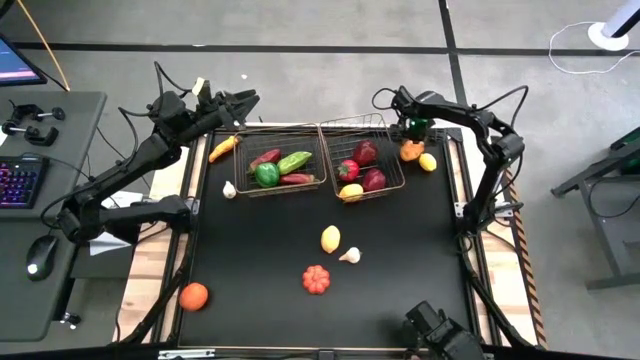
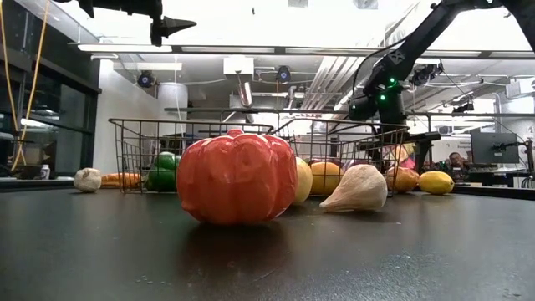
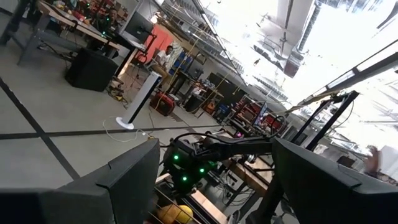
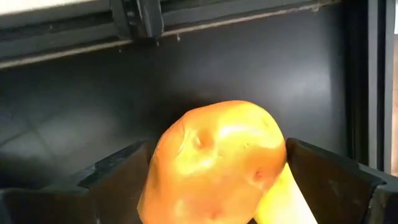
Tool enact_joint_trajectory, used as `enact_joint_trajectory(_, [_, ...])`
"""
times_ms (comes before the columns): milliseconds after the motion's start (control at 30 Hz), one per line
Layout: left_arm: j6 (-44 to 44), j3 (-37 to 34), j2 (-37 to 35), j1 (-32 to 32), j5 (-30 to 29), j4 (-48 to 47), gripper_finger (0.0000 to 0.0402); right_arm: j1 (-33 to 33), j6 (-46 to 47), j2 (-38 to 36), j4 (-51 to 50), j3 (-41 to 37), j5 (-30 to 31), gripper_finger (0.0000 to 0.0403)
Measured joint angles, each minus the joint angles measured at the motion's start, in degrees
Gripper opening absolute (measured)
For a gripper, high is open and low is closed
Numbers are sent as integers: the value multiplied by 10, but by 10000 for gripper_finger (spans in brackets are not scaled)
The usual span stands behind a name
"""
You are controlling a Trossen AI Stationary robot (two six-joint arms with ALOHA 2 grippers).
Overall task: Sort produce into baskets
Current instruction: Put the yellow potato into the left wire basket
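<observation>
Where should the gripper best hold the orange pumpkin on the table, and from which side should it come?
Probably from straight above, closing across the widest middle of the pumpkin. It sits upright and squat, with open mat around it, and its ribs may offer grooves for the fingers.

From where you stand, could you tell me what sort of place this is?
Probably a robotics lab or workshop in a large open hall: exposed ceiling ducts, a desk with a keyboard and mouse beside the black table, and equipment-laden workbenches behind.
</observation>
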Motion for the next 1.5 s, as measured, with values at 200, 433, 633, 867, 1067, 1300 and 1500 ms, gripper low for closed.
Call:
enact_joint_trajectory(200, [0, 0, 0, 0, 0, 0, 298, 0, 23, 0, -10, 0, -1, 348])
enact_joint_trajectory(433, [-1, 0, 0, 0, 0, 0, 298, 10, 86, 0, -16, 0, -4, 327])
enact_joint_trajectory(633, [0, 0, 0, 0, 0, 0, 298, 12, 109, 0, 1, 0, 28, 326])
enact_joint_trajectory(867, [-1, 0, 0, 0, 0, 0, 298, -4, 72, -10, 16, 12, 40, 326])
enact_joint_trajectory(1067, [0, 0, 0, 0, 0, 0, 298, -5, 53, -29, 4, 45, 52, 326])
enact_joint_trajectory(1300, [0, 0, 0, 0, 0, 0, 298, -4, 14, -41, -36, 48, 67, 326])
enact_joint_trajectory(1500, [13, 0, 0, 0, 0, 0, 298, -3, -14, -78, -27, 48, 84, 326])
